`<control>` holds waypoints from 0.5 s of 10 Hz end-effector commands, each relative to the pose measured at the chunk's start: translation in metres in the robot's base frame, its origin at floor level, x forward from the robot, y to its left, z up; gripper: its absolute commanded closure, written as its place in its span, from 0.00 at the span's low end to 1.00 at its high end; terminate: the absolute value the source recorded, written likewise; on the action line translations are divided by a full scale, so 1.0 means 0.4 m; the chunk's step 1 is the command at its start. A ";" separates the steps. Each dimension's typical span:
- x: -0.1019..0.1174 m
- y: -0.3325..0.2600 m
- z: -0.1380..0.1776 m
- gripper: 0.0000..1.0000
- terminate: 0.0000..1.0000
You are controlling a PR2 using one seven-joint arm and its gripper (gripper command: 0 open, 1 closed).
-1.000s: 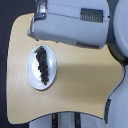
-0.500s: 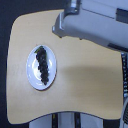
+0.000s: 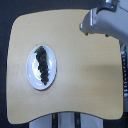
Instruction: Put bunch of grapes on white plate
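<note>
Arm [image 3: 105,20] pulled back, grapes [image 3: 43,64] plated.

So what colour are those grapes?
Dark purple-black, the bunch of grapes on the white plate, in the exterior view.

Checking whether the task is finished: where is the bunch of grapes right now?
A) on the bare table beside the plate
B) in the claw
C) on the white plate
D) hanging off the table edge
C: the bunch of grapes lies inside the rim of the white plate, lengthwise along its middle.
</note>
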 end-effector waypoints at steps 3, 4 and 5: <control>0.008 -0.262 0.003 0.00 0.00; 0.008 -0.277 0.002 0.00 0.00; 0.008 -0.286 -0.001 0.00 1.00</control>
